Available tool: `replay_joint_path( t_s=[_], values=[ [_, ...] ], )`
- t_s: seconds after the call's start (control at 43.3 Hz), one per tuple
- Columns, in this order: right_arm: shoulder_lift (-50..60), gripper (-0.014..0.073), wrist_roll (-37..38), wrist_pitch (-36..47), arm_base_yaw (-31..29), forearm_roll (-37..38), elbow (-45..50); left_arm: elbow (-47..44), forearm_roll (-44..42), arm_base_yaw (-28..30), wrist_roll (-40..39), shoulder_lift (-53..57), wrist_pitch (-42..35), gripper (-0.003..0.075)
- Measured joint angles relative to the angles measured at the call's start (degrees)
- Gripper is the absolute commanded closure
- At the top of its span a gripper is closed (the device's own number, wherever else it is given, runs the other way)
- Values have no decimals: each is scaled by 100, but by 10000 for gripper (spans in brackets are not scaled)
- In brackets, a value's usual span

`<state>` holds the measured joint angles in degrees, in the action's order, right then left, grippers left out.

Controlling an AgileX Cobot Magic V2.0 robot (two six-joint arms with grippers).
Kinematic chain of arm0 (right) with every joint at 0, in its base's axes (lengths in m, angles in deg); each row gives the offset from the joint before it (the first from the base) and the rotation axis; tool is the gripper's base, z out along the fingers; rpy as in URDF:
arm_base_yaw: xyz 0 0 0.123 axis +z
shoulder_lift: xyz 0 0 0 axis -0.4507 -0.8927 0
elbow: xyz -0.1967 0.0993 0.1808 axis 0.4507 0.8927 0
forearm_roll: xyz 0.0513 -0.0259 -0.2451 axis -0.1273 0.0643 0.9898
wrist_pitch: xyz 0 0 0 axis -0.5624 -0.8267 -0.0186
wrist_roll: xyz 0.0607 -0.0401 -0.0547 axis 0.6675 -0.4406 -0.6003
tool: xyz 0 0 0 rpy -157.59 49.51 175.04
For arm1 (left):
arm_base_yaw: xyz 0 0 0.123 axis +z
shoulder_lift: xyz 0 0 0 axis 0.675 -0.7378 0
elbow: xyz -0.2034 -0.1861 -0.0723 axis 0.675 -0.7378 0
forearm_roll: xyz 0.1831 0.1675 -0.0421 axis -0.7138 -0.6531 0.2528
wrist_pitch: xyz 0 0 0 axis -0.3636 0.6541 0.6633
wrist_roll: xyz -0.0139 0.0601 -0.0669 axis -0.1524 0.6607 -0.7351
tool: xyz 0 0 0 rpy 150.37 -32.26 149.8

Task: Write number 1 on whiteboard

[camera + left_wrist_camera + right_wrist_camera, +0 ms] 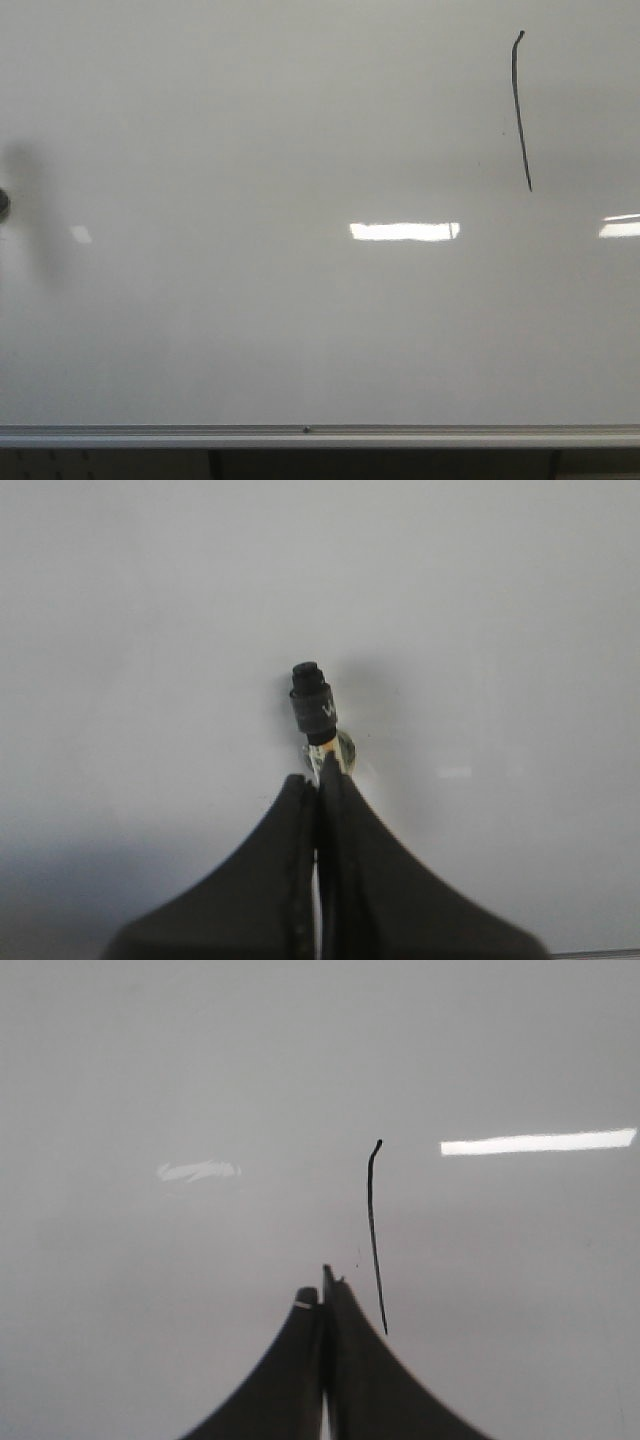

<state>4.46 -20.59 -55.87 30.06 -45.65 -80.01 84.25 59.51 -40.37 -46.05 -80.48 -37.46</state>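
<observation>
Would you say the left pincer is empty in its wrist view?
No: the left pincer is shut on a black-capped marker that pokes out beyond its tips toward the whiteboard.

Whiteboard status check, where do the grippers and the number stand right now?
Left gripper shut on a black marker. Right gripper shut, nothing visible in it. Number 1 drawn upper right on the whiteboard. Nothing in the way.
</observation>
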Motion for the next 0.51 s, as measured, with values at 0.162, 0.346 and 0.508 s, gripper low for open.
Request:
replay_joint_path(
  t_s=[0.162,0.346,0.508],
  values=[
    [381,707,-130,45,0,-18,278,-1088,247,-400,9,1426,-728,741],
    [970,707,-210,136,0,-31,554,-1970,296,-726,9,2913,-920,741],
    [1256,707,-232,150,0,-40,630,-2365,341,-749,22,3811,-962,741]
  ],
)
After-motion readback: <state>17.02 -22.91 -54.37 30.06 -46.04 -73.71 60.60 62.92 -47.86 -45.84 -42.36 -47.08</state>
